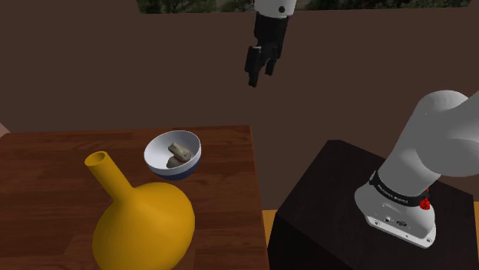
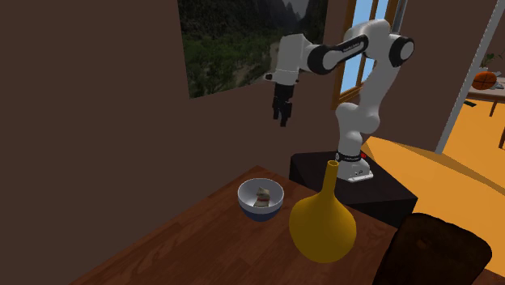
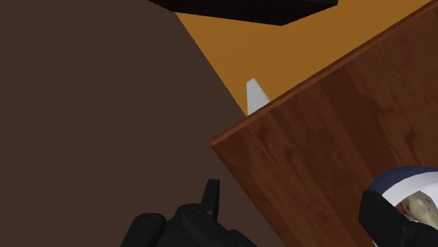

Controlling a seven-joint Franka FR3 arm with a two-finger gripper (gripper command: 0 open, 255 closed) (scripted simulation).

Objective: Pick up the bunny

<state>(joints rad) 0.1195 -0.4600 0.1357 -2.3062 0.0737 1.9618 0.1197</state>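
The bunny (image 1: pixel 178 156) is a small tan and grey figure lying inside a white bowl (image 1: pixel 180 173) with a dark blue outside. The bowl stands near the far edge of the wooden table (image 1: pixel 46 176). My black gripper (image 1: pixel 261 74) hangs open high above the table's far corner, well clear of the bowl, with nothing between its fingers. From the second exterior view the gripper (image 2: pixel 282 119) is up in front of the wall, far above the bunny (image 2: pixel 263 197). In the wrist view the open gripper (image 3: pixel 295 207) looks down past the table edge, with the bowl (image 3: pixel 410 184) beside one finger.
A large yellow vase (image 1: pixel 142 222) with a long neck stands close to the bowl, nearer the camera in the shoulder view. The dark stand (image 1: pixel 322 207) is beside the table. A dark chair back (image 2: pixel 433 251) is at the table's near side. A brown wall rises behind.
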